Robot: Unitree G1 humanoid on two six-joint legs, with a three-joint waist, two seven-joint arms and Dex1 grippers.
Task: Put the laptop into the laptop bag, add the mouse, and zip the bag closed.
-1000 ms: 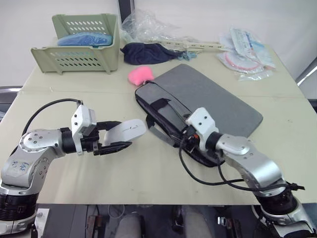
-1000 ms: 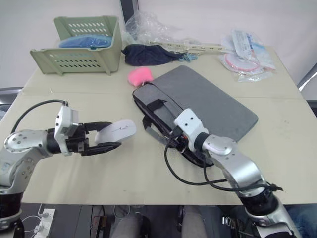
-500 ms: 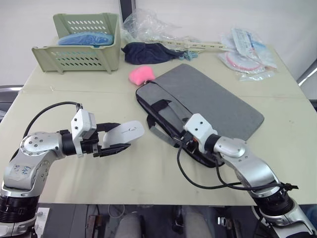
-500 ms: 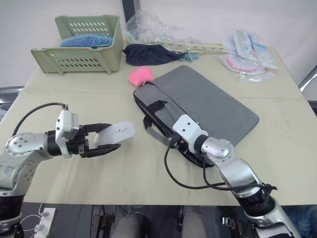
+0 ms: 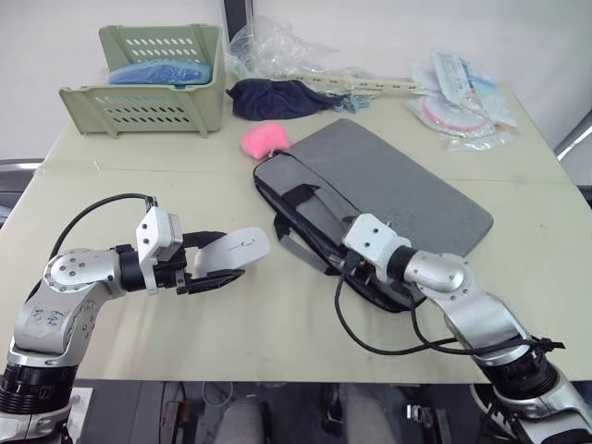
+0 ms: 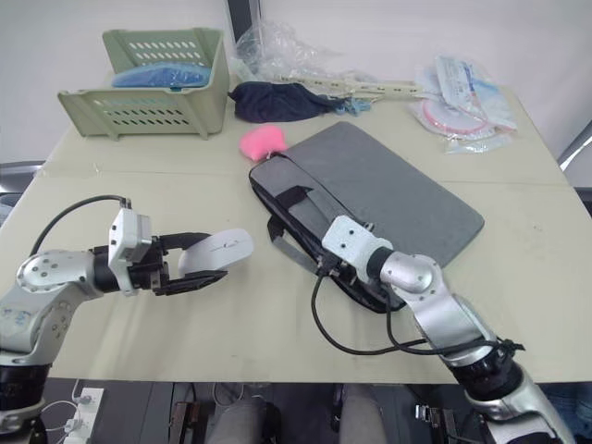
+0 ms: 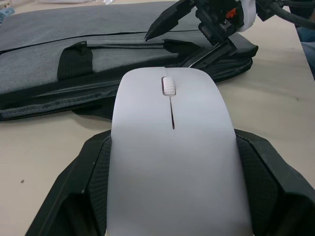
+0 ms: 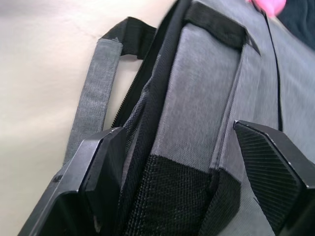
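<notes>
Now the left gripper, at lower left, holds the mouse, pointed right toward the bag at centre, whose edge the spread right gripper apparently straddles.

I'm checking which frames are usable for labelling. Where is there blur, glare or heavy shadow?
Left wrist view: the mouse is evenly lit, without harsh glare, and the laptop bag behind it is slightly soft. Right wrist view: the bag's upper far end is blurred, and its fabric near the camera looks sharper. Eye views: flat, soft lighting with faint shadows under both arms.
</notes>
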